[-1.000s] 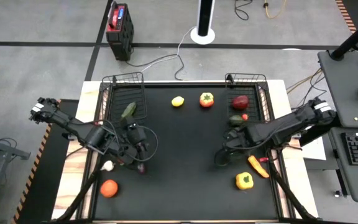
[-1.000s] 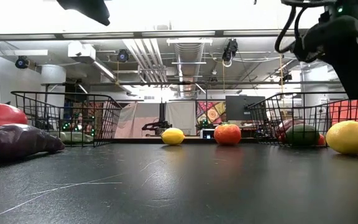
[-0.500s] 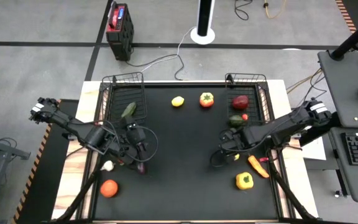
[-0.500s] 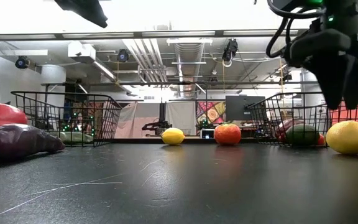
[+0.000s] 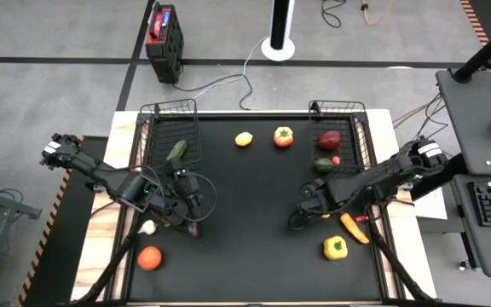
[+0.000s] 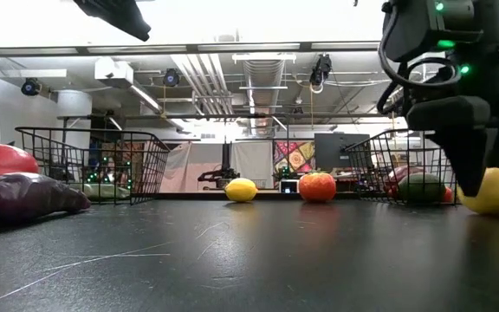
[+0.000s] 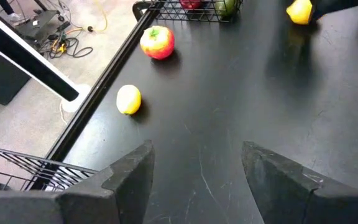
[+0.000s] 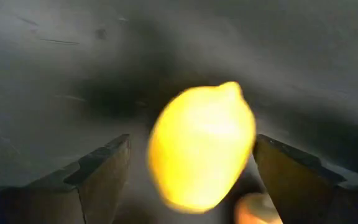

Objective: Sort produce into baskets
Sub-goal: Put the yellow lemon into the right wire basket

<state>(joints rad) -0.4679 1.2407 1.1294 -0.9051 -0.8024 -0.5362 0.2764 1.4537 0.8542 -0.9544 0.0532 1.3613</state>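
Jaws of the right gripper [image 8: 191, 180] stand apart around a lemon [image 8: 201, 146] on the worktop [image 5: 254, 256]; left gripper [image 7: 197, 168] hovers, jaws apart and empty.

overhead, table-level, two wrist views, shared table [image 5: 254, 256]

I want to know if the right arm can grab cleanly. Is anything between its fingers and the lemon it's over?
Yes, the end of a carrot. In the right wrist view the lemon lies on the bare mat between the open fingers of the right gripper. The carrot lies beside it, its end in the fingers' gap.
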